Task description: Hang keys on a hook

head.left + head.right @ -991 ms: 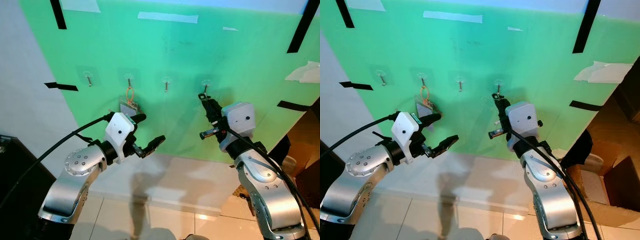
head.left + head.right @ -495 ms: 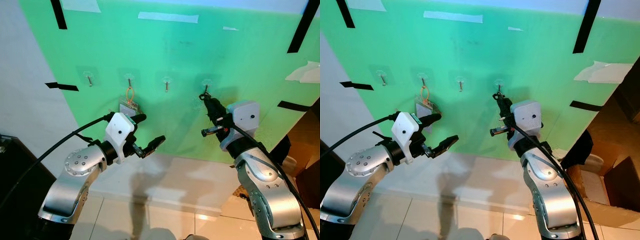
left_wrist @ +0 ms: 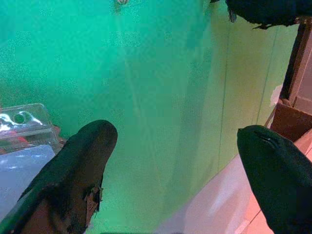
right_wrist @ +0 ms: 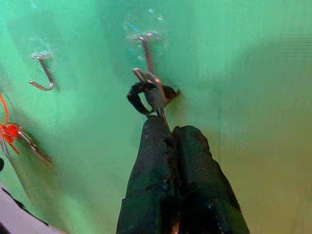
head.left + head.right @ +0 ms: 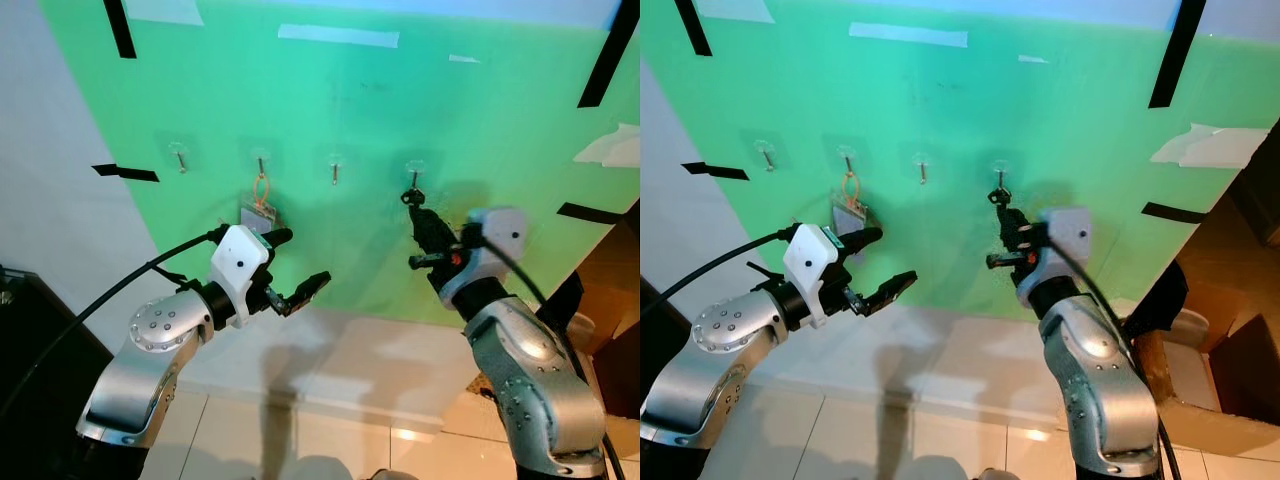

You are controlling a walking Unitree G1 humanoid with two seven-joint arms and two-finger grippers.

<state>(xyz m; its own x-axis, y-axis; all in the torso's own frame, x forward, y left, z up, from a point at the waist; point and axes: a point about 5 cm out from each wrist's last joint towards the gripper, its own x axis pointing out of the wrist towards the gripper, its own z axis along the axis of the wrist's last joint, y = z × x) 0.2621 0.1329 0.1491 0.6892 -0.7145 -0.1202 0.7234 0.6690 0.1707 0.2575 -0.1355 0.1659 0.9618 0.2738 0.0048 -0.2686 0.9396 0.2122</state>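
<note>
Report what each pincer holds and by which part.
The right pincer pinches the keys by the lower end, their ring at the hook. The left pincer is open and holds nothing.

Bright, even light; soft arm shadows on green board [image 5: 330, 110]; right forearm motion-blurred; wrist views grainy
</note>
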